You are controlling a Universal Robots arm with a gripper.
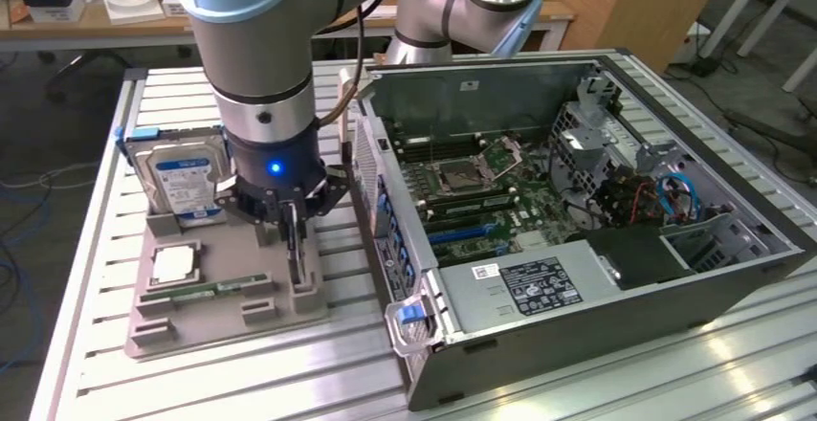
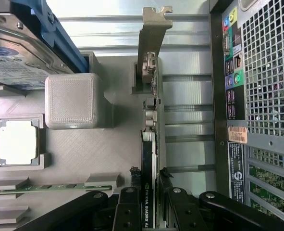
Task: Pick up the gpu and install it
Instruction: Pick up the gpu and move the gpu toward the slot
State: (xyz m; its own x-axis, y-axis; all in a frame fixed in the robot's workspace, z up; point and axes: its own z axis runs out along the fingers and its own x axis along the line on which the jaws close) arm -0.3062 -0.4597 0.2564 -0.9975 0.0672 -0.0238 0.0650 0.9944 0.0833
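The gpu [image 1: 297, 266] is a thin black card standing on edge in a slot of the grey holder tray [image 1: 217, 323], beside the open computer case [image 1: 575, 249]. My gripper [image 1: 293, 215] points straight down over it. In the wrist view the gpu [image 2: 149, 149] appears edge-on, its silvery end bracket [image 2: 152, 43] at the far end. My gripper [image 2: 149, 174] straddles the card, with one fingertip [image 2: 132, 174] pressed against each flat side. The card's lower edge still sits in the holder's slot.
The tray also holds a blue-labelled hard drive [image 1: 179, 177], a square processor [image 1: 172, 265] and a green memory stick [image 1: 210, 290]. The case's rear panel [image 2: 262, 96] stands close beside the card. Inside the case the motherboard's slots [image 1: 466, 234] lie exposed.
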